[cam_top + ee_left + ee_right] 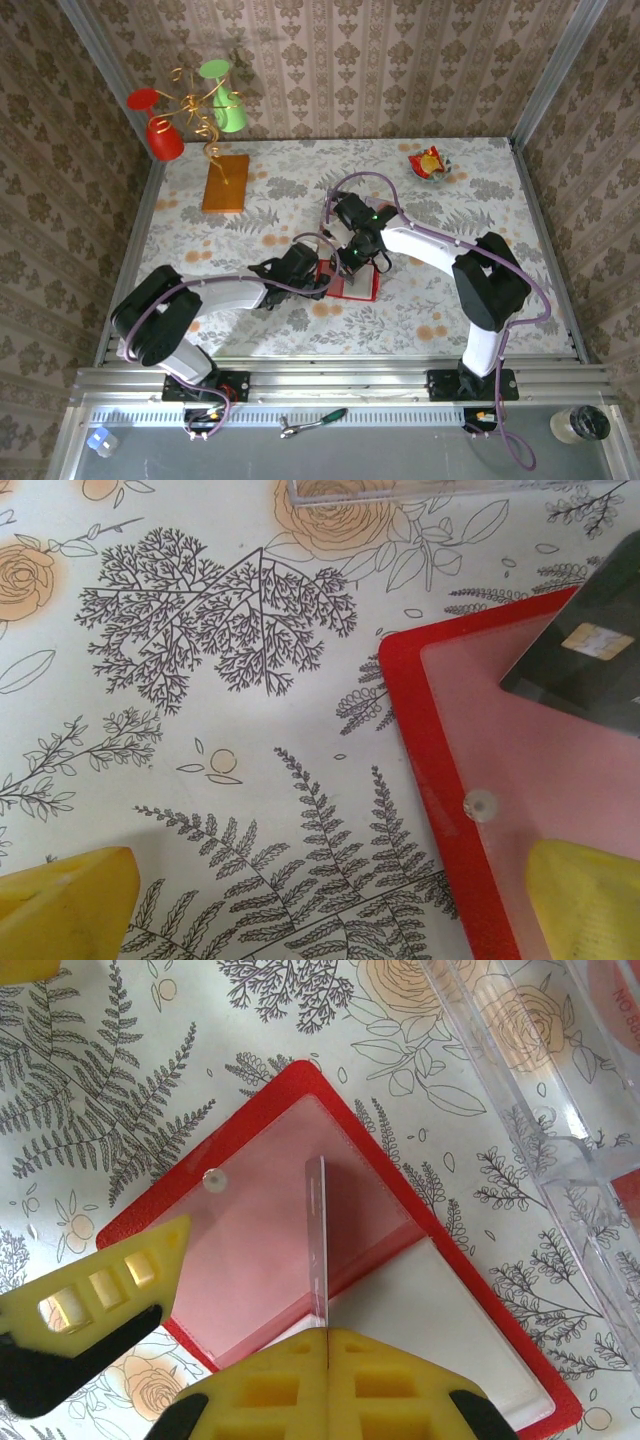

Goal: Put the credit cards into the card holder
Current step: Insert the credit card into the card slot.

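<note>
Nearest, just left of the table's middle: left gripper (305, 272), spread wide and grasping nothing, one yellow fingertip (585, 900) laid on the card holder's clear pocket, seemingly pinning it flat. Just right of that, the card holder (250, 1230) itself: red, lying open on the flowered cloth (230, 630), pale pockets up. Over it, right gripper (327, 1345) clenched on one credit card (322, 1240), pinched at its near end and held on edge at a slant to the pocket-mouth line; whether inside a slot yet, impossible to tell.

Likely handling: card light, stiff, thin and slick-faced, so prone to swivelling in a pinch. Best taken by one short end, flat faces against the pads, most of its length left free for sliding in. Holder probably light and floppy at the fold, apt to skate on the cloth unless pressed down.

Farther off, a clear plastic tray (540, 1110). Farthest, an orange-brown block (225, 182) at left and a snack wrapper (428, 163) at right.
</note>
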You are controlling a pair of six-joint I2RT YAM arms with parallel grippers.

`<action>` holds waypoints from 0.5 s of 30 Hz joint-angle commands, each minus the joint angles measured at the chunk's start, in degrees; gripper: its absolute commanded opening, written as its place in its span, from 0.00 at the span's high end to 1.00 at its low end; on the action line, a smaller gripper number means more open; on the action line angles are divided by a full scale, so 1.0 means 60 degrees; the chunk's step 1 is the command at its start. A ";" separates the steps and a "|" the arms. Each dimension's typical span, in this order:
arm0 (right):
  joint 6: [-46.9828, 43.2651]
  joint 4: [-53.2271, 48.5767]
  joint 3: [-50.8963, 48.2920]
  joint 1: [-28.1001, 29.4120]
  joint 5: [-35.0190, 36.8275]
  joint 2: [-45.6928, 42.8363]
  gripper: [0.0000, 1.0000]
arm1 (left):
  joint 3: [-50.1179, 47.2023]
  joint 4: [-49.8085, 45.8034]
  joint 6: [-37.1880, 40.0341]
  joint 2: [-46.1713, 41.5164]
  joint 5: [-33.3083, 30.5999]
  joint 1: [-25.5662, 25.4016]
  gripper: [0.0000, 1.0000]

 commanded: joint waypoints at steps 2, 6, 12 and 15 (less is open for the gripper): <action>0.0364 -0.0378 0.0045 0.0028 -0.0138 -0.0561 1.00 | 0.0059 -0.0167 0.0034 0.0121 -0.0479 0.0051 0.00; 0.0663 -0.0413 0.0022 -0.0037 0.0060 -0.0781 1.00 | -0.0074 -0.0198 -0.0140 0.0055 -0.0589 0.0061 0.00; 0.2571 0.1209 -0.1330 -0.0194 0.0068 -0.1778 1.00 | -0.0211 -0.0318 -0.0276 0.0019 -0.0686 0.0046 0.00; 0.3998 0.2634 -0.2437 -0.0199 0.0162 -0.2563 1.00 | -0.0253 -0.0489 -0.0449 -0.0058 -0.0805 0.0049 0.00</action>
